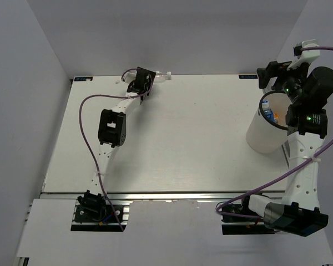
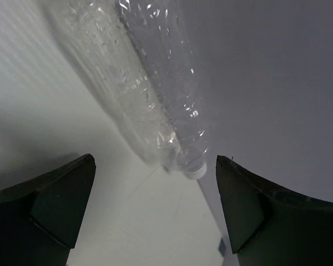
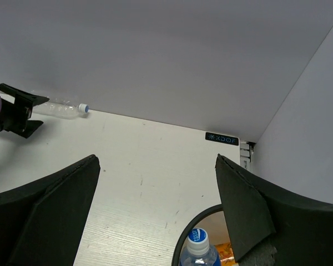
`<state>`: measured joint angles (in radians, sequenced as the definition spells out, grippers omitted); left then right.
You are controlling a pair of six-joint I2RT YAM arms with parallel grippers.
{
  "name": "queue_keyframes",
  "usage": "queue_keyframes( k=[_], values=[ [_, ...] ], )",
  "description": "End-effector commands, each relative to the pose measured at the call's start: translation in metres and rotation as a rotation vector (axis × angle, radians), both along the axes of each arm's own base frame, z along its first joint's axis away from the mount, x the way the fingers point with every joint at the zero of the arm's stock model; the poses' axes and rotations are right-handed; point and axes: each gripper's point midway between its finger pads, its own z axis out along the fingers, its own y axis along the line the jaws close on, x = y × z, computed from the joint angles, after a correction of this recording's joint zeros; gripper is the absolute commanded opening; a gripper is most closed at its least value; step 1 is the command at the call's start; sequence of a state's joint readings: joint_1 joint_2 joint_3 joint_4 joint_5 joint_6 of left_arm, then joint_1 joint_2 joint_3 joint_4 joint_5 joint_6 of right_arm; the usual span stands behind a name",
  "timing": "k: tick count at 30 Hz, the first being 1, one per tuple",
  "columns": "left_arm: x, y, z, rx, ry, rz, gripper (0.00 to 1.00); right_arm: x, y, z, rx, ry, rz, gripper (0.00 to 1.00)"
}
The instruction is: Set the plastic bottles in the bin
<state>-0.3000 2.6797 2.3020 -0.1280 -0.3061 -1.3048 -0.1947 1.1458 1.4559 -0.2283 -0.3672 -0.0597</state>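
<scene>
left hand [image 2: 154, 160] open (empty), clear bottle [image 2: 155, 94] just ahead, right hand [image 3: 157, 158] open above bin [image 1: 262, 137]

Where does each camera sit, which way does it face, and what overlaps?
Top external: overhead behind the robot, looking down on table, bin, left arm, right arm.
Left wrist: at the far edge, facing the clear bottle by the back wall; open jaws frame it.
Right wrist: above the bin, facing the back wall; open jaws, a blue-capped bottle below.
Shared: right wrist also sees that bottle.
</scene>
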Motion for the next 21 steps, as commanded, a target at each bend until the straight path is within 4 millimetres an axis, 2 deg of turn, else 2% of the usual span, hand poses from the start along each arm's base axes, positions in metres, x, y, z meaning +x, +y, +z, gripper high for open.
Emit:
queue_keyframes(
  k=[1, 2, 3, 4, 5, 7, 10, 13, 14, 16, 17, 19, 21],
  values=[
    [0.025, 0.007, 0.032, -0.176, -0.176, 0.117, 0.98, -0.001, -0.004, 0.014, -0.012, -0.058, -0.036, 0.89],
    [0.03, 0.009, 0.039, -0.195, -0.199, 0.137, 0.98, 0.0, -0.006, 0.011, -0.012, -0.044, -0.044, 0.89],
    [0.034, 0.012, 0.036, -0.217, -0.201, 0.162, 0.98, 0.002, -0.01, 0.01, -0.013, -0.035, -0.065, 0.89],
    [0.037, 0.017, 0.016, -0.22, -0.184, 0.182, 0.98, 0.001, -0.011, 0.013, -0.014, -0.038, -0.076, 0.89],
    [0.04, 0.018, 0.017, -0.235, -0.201, 0.187, 0.98, 0.003, -0.013, 0.011, -0.013, -0.031, -0.085, 0.89],
    [0.043, 0.028, 0.002, -0.29, -0.193, 0.231, 0.98, 0.004, -0.017, 0.012, -0.015, -0.026, -0.108, 0.89],
    [0.046, 0.035, 0.003, -0.265, -0.231, 0.278, 0.98, 0.006, -0.02, 0.008, -0.016, -0.008, -0.125, 0.89],
    [0.051, 0.043, 0.014, -0.263, -0.29, 0.32, 0.98, 0.011, -0.025, -0.002, -0.012, 0.035, -0.151, 0.89],
    [0.051, 0.046, 0.006, -0.285, -0.297, 0.346, 0.98, 0.014, -0.026, -0.004, -0.013, 0.051, -0.155, 0.89],
    [0.056, 0.048, 0.008, -0.323, -0.33, 0.359, 0.98, 0.017, -0.03, -0.012, -0.012, 0.092, -0.175, 0.89],
    [0.057, 0.05, -0.006, -0.319, -0.326, 0.365, 0.98, 0.02, -0.031, -0.015, -0.01, 0.108, -0.176, 0.89],
    [0.059, 0.055, -0.006, -0.344, -0.347, 0.369, 0.98, 0.023, -0.032, -0.016, -0.004, 0.119, -0.182, 0.89],
    [0.059, 0.058, -0.009, -0.318, -0.342, 0.373, 0.94, 0.024, -0.032, -0.015, 0.005, 0.118, -0.184, 0.89]
  ],
)
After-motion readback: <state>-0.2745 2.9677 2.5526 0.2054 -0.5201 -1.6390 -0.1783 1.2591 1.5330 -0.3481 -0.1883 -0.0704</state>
